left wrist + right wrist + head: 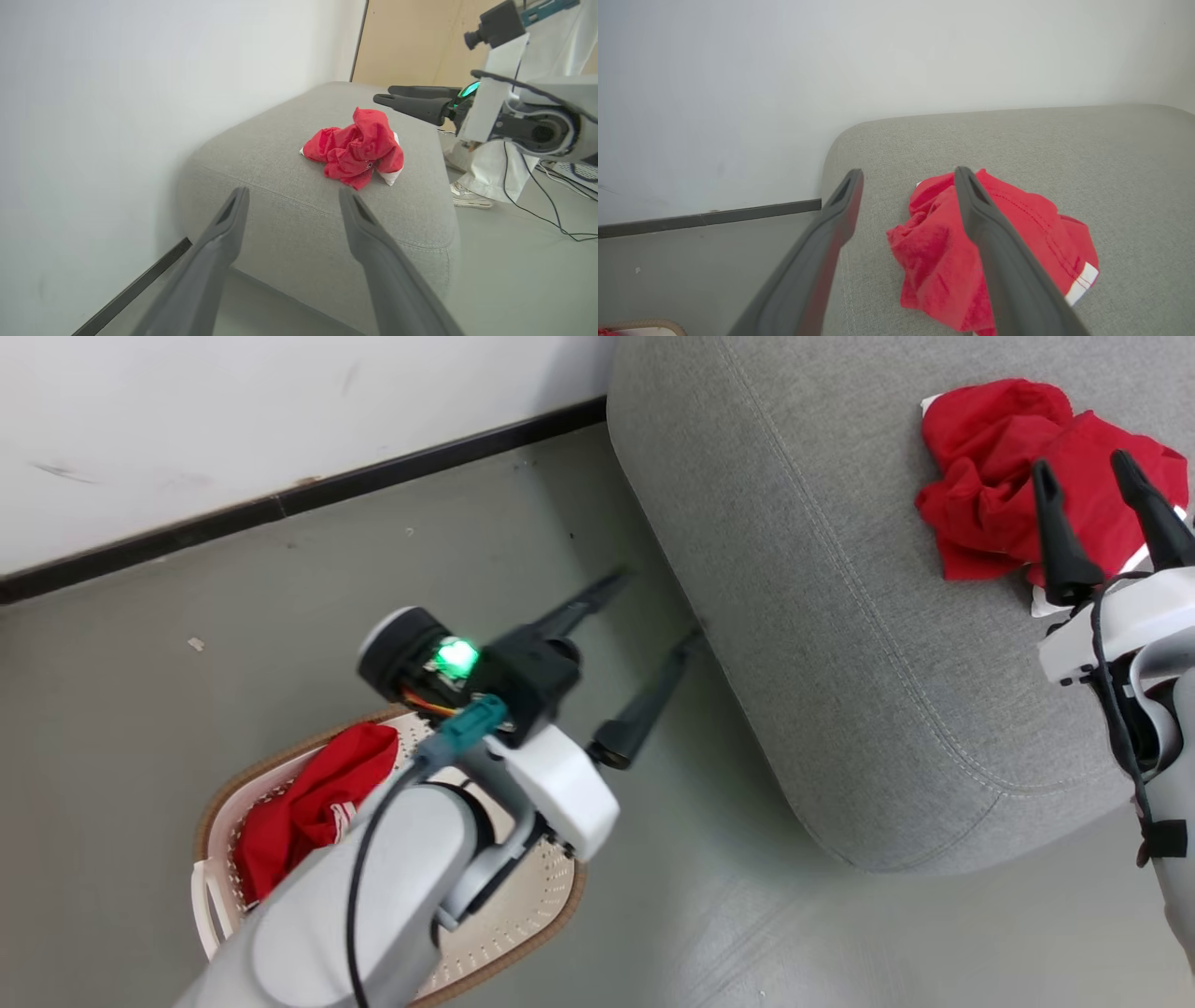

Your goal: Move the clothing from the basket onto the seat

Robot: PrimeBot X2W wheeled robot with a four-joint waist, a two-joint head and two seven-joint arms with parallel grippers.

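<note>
One crumpled piece of red clothing [999,476] [359,149] [943,252] with white trim lies on the grey seat [840,616] [289,205] [1064,154]. A second red garment [308,807] rests in the cream basket [523,915] with its brown rim, on the floor at lower left. My left gripper [658,607] [294,193] hangs open and empty above the floor between basket and seat. Open and empty too, my right gripper [1083,471] [908,175] hovers just above the garment on the seat; it also appears as the right gripper [380,94] in the left wrist view.
A white wall [233,420] with a black baseboard [280,504] runs behind the grey floor [187,709]. The left forearm [373,887] hides part of the basket. A person's shoe [469,198] and cables [551,219] lie on the floor beyond the seat.
</note>
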